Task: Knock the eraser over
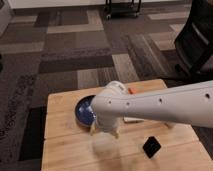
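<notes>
The eraser (151, 146) is a small black squarish block on the wooden table (65, 150), at the front right. My white arm (165, 105) reaches in from the right and bends down over the table's middle. My gripper (104, 133) hangs below the arm's end, just in front of the blue bowl (85, 111) and to the left of the eraser, apart from it.
A flat white pad (133, 120) lies under the arm, right of the bowl. A small orange thing (131, 91) sits at the table's far edge. A black chair (197, 40) stands at the right, a black cart (122, 7) at the back on the patterned carpet.
</notes>
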Robot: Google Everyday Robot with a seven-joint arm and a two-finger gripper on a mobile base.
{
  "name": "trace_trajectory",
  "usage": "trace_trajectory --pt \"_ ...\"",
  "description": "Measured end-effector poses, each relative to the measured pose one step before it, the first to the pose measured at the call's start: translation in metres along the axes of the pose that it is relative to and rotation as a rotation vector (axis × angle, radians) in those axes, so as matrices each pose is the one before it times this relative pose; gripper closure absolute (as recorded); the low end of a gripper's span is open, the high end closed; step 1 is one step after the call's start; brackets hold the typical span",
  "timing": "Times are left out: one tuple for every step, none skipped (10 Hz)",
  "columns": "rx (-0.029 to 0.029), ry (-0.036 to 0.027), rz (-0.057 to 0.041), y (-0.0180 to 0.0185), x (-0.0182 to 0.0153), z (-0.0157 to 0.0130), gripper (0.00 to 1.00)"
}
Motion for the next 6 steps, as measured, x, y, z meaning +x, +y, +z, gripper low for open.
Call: trace_trajectory --pt "0.01378 -0.01222 0.01096 -0.01097 0.00052 0.00264 0.35" --pt "0.00402 -0.00309 0.00884 -0.00908 0.00308 0.00294 0.35" --pt "-0.00287 -0.00127 0.00271 -0.00295 0.00112 0.00117 0.35" --pt "-0.01554 -0.00716 -0.0021 -0.00722 0.0031 0.00269 0.35" --pt "-0.01467 -0.00161 -0.00192 -0.00729 0.00318 0.00315 0.35" --pt "-0.01955 -0.00032 0.00464 -0.01398 0.00353 0.00461 0.35"
